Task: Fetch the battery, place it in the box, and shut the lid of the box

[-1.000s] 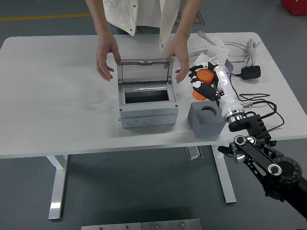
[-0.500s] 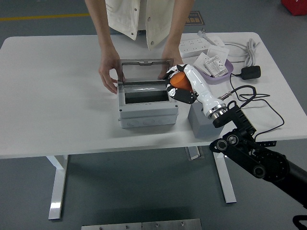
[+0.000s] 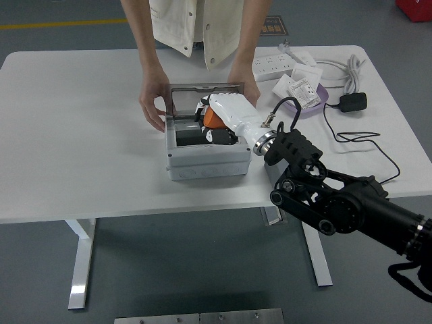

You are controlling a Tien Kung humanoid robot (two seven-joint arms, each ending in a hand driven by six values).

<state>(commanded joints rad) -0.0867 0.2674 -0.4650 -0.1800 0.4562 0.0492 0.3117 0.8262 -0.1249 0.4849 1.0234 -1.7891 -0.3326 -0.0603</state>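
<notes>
- Your right hand point(image 3: 214, 125) sits over the opening of the grey junction box point(image 3: 208, 160), fingers wrapped around the orange battery point(image 3: 214, 119).
- The battery is held just above or partly inside the box's dark cavity; you cannot tell whether it touches the bottom.
- The box's clear lid point(image 3: 202, 101) stands upright at the rear edge, open.
- A person at the far side steadies the box: one hand point(image 3: 153, 102) against its left rear corner, the other hand point(image 3: 244, 82) at the right end of the lid.
- To the right lie a white power strip point(image 3: 272, 65), a purple tray point(image 3: 312, 106) of small packets, and a black adapter point(image 3: 353, 102) with its cable.
- Your left arm is out of view.
</notes>
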